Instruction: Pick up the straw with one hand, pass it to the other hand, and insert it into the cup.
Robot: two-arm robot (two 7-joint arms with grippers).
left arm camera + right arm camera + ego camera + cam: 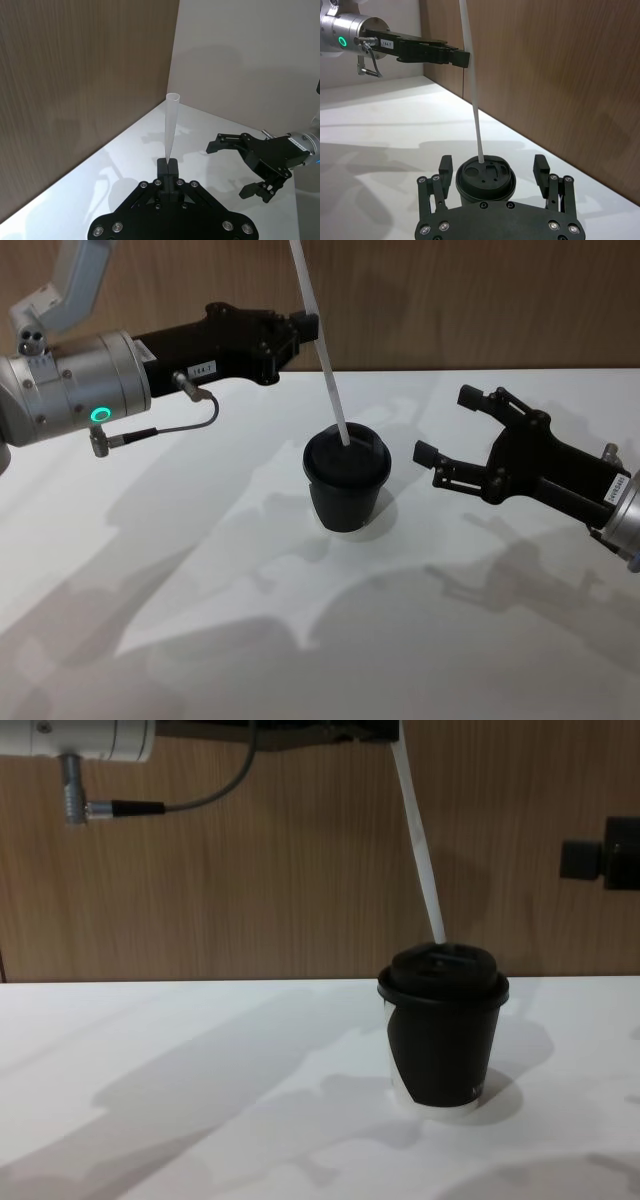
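Observation:
The white straw (pixel 330 380) stands tilted, and its lower end meets the domed lid of the black cup (pixel 345 485) in the middle of the table. My left gripper (pixel 308 325), with silver wrist and green ring, is shut on the straw's upper part, above and behind the cup. In the left wrist view the straw (pixel 171 125) rises from between the shut fingers (pixel 164 166). My right gripper (pixel 447 425) hangs open just right of the cup, holding nothing. In the right wrist view its fingers (pixel 540 167) stand on either side of the cup (pixel 485 175), apart from it.
A wooden wall (pixel 480 300) runs along the back edge of the white table (pixel 200 620). A dark cable with a metal plug (pixel 130 437) hangs from the left wrist. There is free table to the left of and in front of the cup.

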